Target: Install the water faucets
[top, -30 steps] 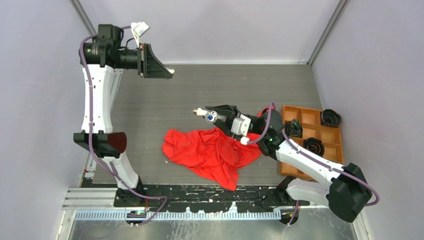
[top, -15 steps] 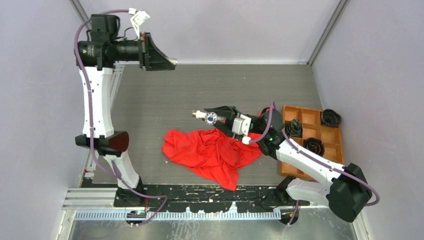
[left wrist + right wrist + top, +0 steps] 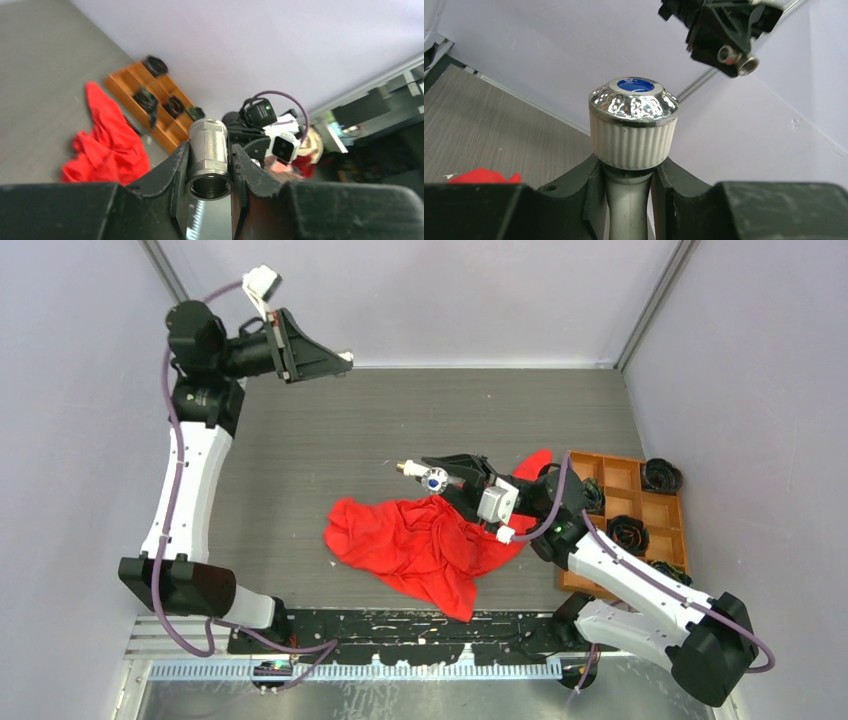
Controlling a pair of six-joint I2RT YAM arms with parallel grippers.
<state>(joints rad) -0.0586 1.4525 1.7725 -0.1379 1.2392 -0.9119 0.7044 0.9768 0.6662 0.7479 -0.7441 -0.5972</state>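
My right gripper (image 3: 447, 472) is shut on the white plastic tap (image 3: 428, 478), held above the table's middle with its brassy tip pointing left. In the right wrist view my jaws clamp the tap's white stem (image 3: 626, 205) under its ribbed knob with a blue centre (image 3: 634, 120). My left gripper (image 3: 335, 361) is raised at the far left, shut on the grey metal fitting (image 3: 208, 159), whose threaded hole faces the camera. The fitting also shows in the right wrist view (image 3: 748, 65), up at the right. The two parts are well apart.
A red cloth (image 3: 425, 545) lies crumpled on the grey table under my right arm. An orange compartment tray (image 3: 640, 502) with black coiled parts (image 3: 628, 531) stands at the right. Grey walls close in the table on three sides.
My left arm has swung, its elbow drawing back and the gripper with the fitting staying at the far left. My right gripper with the tap has shifted slightly right.
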